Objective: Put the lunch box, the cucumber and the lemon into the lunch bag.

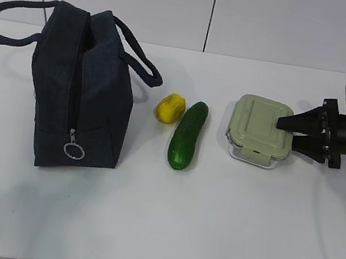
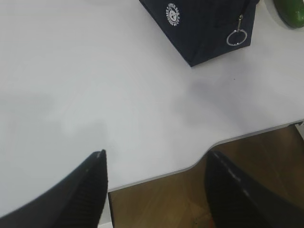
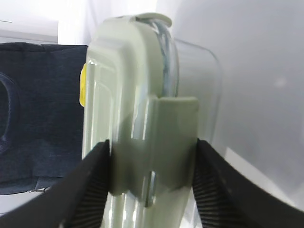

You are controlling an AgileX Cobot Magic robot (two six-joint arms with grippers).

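A white desk [image 1: 222, 232] carries four things. Near the left edge stands the navy bag [image 1: 79, 93], boxy and upright, its two handles flopped outward and its top zipper parted; whether anything is inside cannot be seen. A silver ring pull [image 1: 73, 151] hangs at the bag's near end. Just right of the bag lies the lemon [image 1: 171, 108], and beside it, almost touching, the dark green cucumber [image 1: 187, 135], pointing toward the near edge. Toward the right edge sits the box [image 1: 260, 130], clear glass under a pale green clip lid; nothing shows inside it.

The right gripper [image 3: 152, 185] reaches in level with the desk, one jaw against the lid and one against the glass base, pinching the box at its right-hand end clip; the box sits on the desk. The left gripper [image 2: 154, 183] hangs over the near left edge, jaws spread and empty.

The box is probably rigid, fairly heavy, smooth and breakable, so a firm hold across lid and base suits it. The cucumber looks stiff and slick; grip it mid-length. The lemon seems light and apt to roll.
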